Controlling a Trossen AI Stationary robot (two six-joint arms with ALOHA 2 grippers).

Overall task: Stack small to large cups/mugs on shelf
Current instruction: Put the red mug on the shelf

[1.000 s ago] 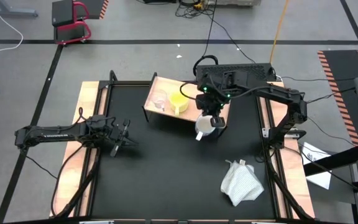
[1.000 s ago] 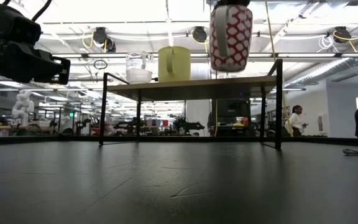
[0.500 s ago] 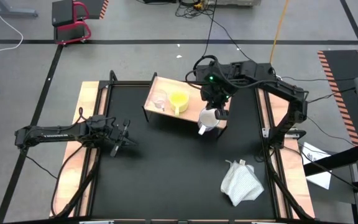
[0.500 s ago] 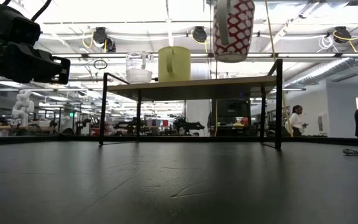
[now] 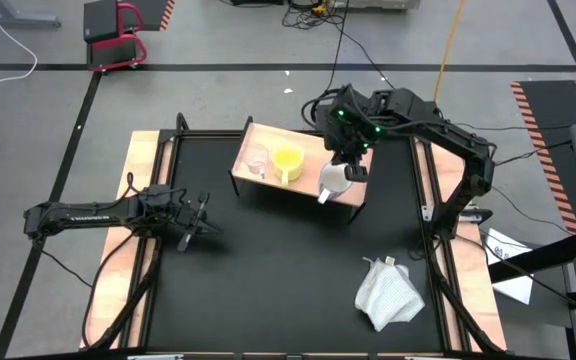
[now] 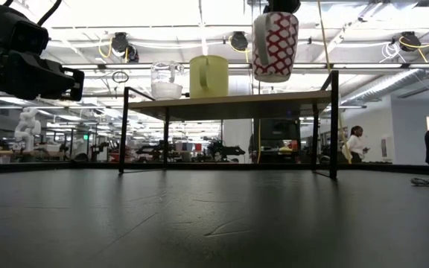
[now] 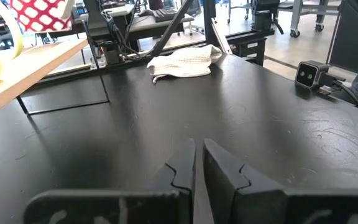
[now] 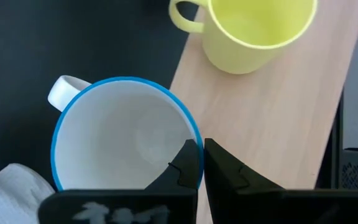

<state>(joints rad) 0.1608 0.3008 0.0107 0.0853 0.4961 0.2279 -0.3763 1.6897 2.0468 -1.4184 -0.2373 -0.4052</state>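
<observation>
The light wooden shelf [image 5: 303, 140] stands at the table's far middle. On it stand a clear glass cup [image 5: 257, 161] and a yellow mug [image 5: 288, 160], which also show in the low view [image 6: 165, 80] [image 6: 208, 76]. My right gripper [image 5: 348, 170] is shut on the white mug with a red pattern [image 6: 275, 45]. It holds the mug above the near edge of the shelf's right part. My left gripper [image 5: 196, 222] is shut and empty over the table's left side. My right gripper holds the white mug by its blue rim [image 8: 196, 138], on the side away from the handle [image 8: 67, 90]. One finger is inside the mug and one outside, coming from above and pointing down. The mug hangs upright, lifted clear of the shelf [image 6: 237, 103].
A crumpled white cloth [image 5: 388, 293] lies on the black table at the near right. The shelf's right part beside the yellow mug [image 8: 257, 28] is bare wood [image 8: 272, 124]. Pale wooden strips run along the table's left and right sides.
My right gripper has carried the white mug toward the table's far edge, from in front of the shelf to above the shelf's near edge. The mug tipped on the way and now hangs upright, a little lower than half a second ago.
</observation>
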